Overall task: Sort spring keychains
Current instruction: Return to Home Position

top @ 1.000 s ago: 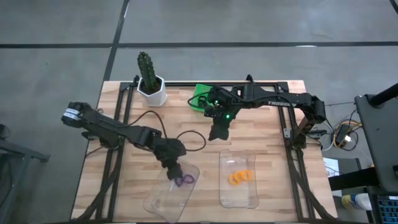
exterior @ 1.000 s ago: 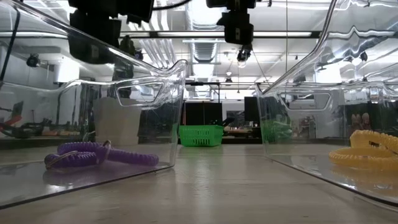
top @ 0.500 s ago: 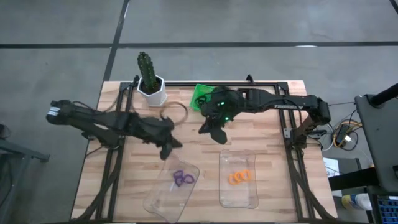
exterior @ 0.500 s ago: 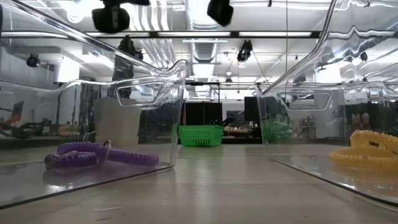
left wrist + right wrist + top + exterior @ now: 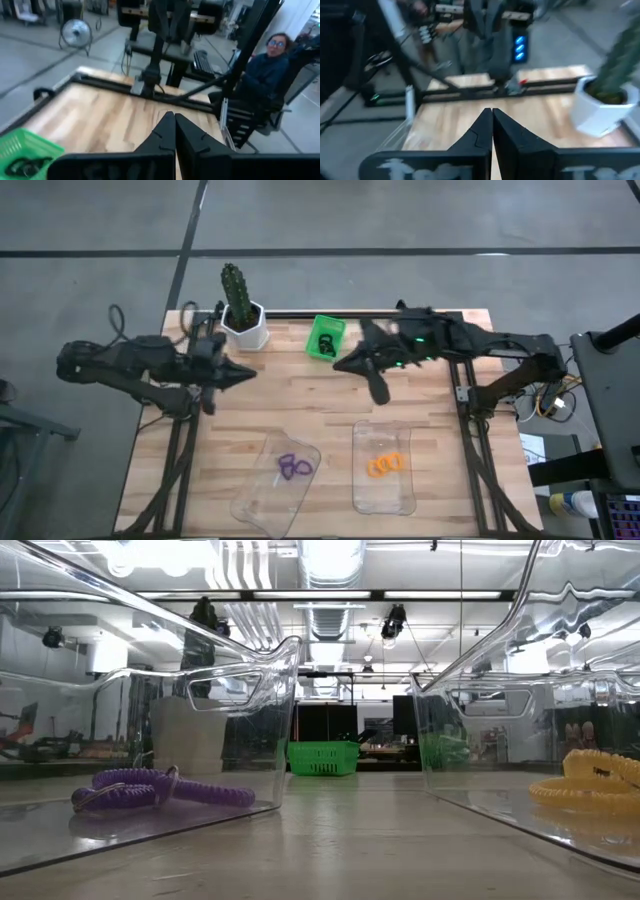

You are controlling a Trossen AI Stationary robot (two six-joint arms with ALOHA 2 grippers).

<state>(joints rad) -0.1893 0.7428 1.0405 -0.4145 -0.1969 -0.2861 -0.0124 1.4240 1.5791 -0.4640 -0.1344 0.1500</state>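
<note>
Both arms have pulled back from the trays since the earlier frames. The left gripper (image 5: 174, 120) has swung away from the left clear tray (image 5: 258, 502) to the far left of the table (image 5: 300, 395), close to the cactus pot (image 5: 245, 330). The right gripper (image 5: 492, 116) has drawn back too and now hangs near the green basket (image 5: 337, 323), on its right. Each claw is clenched on nothing, fingers pressed tip to tip.

The purple keychains (image 5: 292, 468) lie together in the left clear tray and the orange keychains (image 5: 385, 464) in the right clear tray (image 5: 385, 496). The black keychains (image 5: 325, 340) sit in the basket at the far edge. No keychain shows loose on the wood.

Sorting looks done, so the step in hand is the retreat to rest. To do it well, I judge each arm should travel high and fold back toward its own side. Each should steer clear of the pot and the basket and stay well apart from the other arm.
</note>
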